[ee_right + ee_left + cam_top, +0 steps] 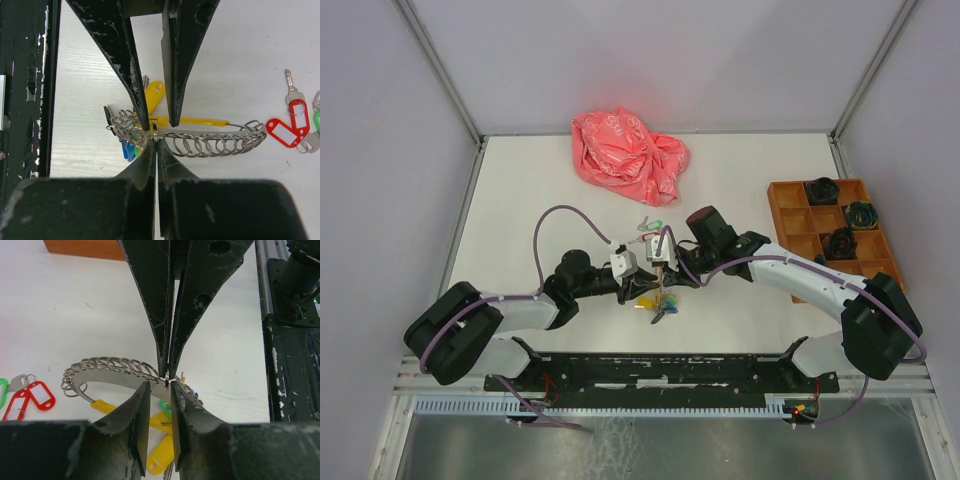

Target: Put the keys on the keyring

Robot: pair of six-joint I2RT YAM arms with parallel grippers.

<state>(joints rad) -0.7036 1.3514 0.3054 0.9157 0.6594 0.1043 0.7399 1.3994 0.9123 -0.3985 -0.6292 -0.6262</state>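
The keyring is a thin silver band strung with many small rings and with yellow, blue and green tags hanging under it. It is held above the table. My right gripper is shut on it, pinching a small ring at the band; it also shows from above in the left wrist view. My left gripper is open, its jaws apart on either side of that pinch point, touching nothing I can see. The loose keys with red and green tags lie on the table beyond the ring, and show in the top view.
A crumpled pink bag lies at the back of the table. A wooden compartment tray with black items stands at the right. The arms' base rail runs along the near edge.
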